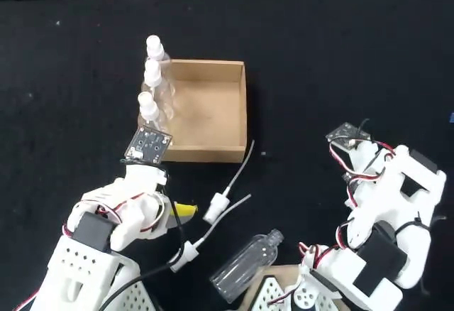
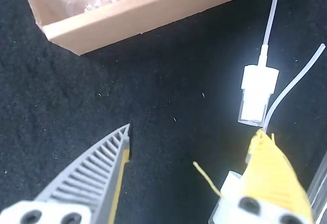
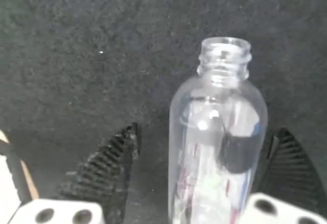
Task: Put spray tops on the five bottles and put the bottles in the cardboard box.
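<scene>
Cardboard open box holds three clear capped spray bottles upright along its left wall. Near its front corner, the left gripper has its jaws apart beside two loose white spray tops with tubes. Rightward, an uncapped clear plastic bottle lies between the parted jaws of the right gripper.

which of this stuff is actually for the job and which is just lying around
For the job: cardboard box; three capped bottles in it; uncapped bottle lying inside the open right gripper; two loose spray tops near the left gripper.
Just lying about: black table cover; small blue thing at the table's right edge.
</scene>
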